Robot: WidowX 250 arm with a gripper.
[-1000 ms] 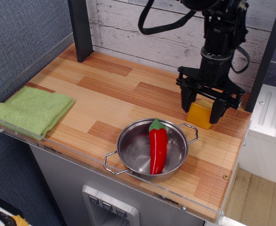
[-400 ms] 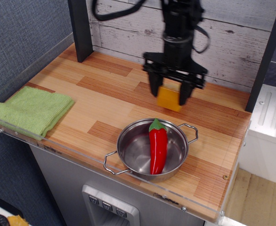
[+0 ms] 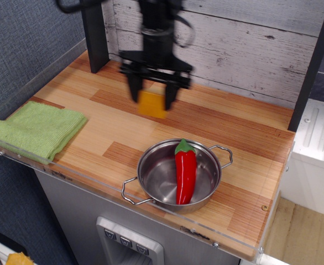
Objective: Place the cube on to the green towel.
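cube [image 3: 152,104] held between gripper [image 3: 151,101] fingers above table.

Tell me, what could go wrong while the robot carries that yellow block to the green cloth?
The cube hangs between the jaws of the gripper, mostly below them, so it might slip out and drop on the wooden counter before arriving. The green towel lies at the counter's front left corner, close to the edge, so a release off target could send the cube rolling off. The cloth looks soft and lumpy, so the cube might tip over.
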